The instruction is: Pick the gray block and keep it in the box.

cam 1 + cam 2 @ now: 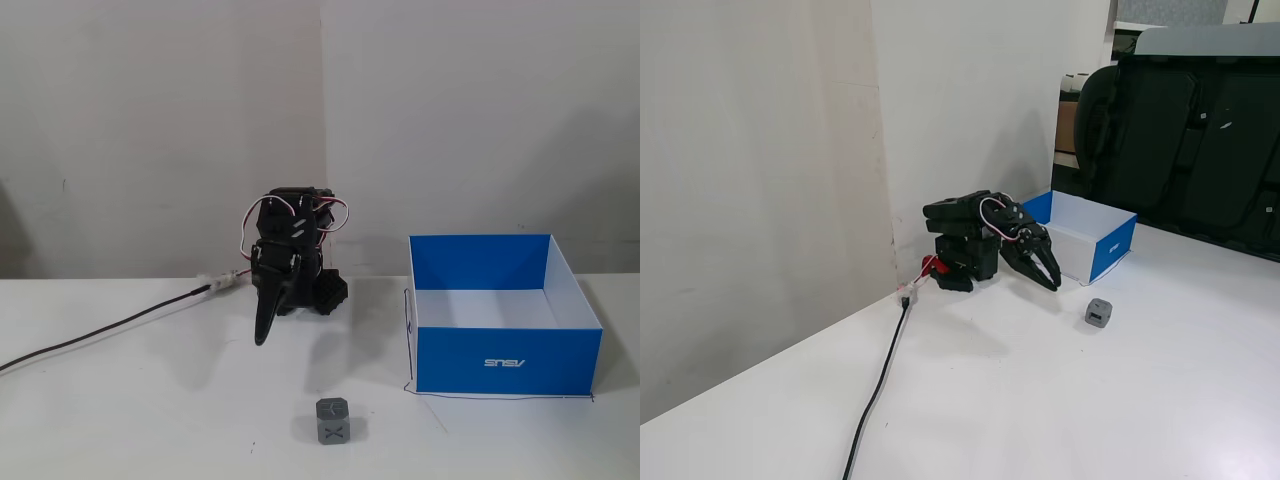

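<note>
The gray block is a small cube with a dark X on its front face. It sits on the white table near the front, and it also shows in a fixed view. The box has blue walls, a white inside and an upside-down ASUS logo. It stands open and empty to the right, and also shows behind the arm. My gripper hangs from the folded black arm, points down at the table and looks shut and empty. It is well behind and left of the block.
The arm's base stands against the back wall. A black cable runs from it to the left across the table. A black chair stands beyond the table's far edge.
</note>
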Robot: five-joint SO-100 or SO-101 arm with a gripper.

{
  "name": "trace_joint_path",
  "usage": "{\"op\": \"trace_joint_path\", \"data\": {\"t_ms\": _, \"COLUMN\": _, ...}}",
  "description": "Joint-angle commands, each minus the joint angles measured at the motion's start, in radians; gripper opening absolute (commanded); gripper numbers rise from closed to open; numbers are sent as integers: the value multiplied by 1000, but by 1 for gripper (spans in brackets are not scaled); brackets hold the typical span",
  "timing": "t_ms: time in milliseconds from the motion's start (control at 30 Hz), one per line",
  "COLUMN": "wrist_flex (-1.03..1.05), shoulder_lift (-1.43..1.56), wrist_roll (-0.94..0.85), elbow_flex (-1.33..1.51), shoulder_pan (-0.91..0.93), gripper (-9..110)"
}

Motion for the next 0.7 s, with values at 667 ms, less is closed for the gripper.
{"op": "trace_joint_path", "data": {"t_ms": 667, "wrist_flex": 34, "shoulder_lift": 160, "wrist_roll": 23, "elbow_flex": -32, "shoulder_pan": -15, "gripper": 0}}
